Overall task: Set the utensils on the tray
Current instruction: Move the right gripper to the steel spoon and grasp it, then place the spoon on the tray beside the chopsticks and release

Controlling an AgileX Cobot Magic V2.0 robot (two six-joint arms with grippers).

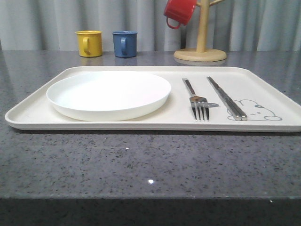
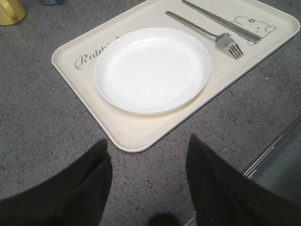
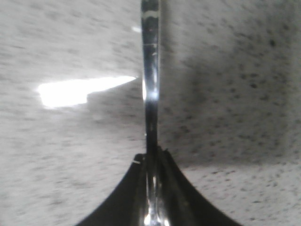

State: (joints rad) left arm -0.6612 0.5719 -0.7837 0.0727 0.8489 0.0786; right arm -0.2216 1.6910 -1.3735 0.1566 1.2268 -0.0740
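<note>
- Tray (image 1: 117, 123) on the counter (image 1: 141, 165) carries plate (image 1: 108, 93), fork (image 1: 196, 100), chopsticks (image 1: 226, 98).
- Yellow mug (image 1: 89, 43), blue mug (image 1: 125, 44), red mug (image 1: 179, 11) on stand (image 1: 201, 49) behind.
- Left gripper (image 2: 148, 176) jaws apart; right gripper (image 3: 153, 162) jaws clamped on a steel handle (image 3: 150, 70).

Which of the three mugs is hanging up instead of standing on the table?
The red mug. It hangs tilted on the wooden mug tree at the back, while the yellow mug and blue mug stand upright on the table.

On the tray (image 1: 117, 123), your open lane lies to the right of the chopsticks; plate (image 1: 108, 94) and fork (image 1: 197, 101) sit close together.
</note>
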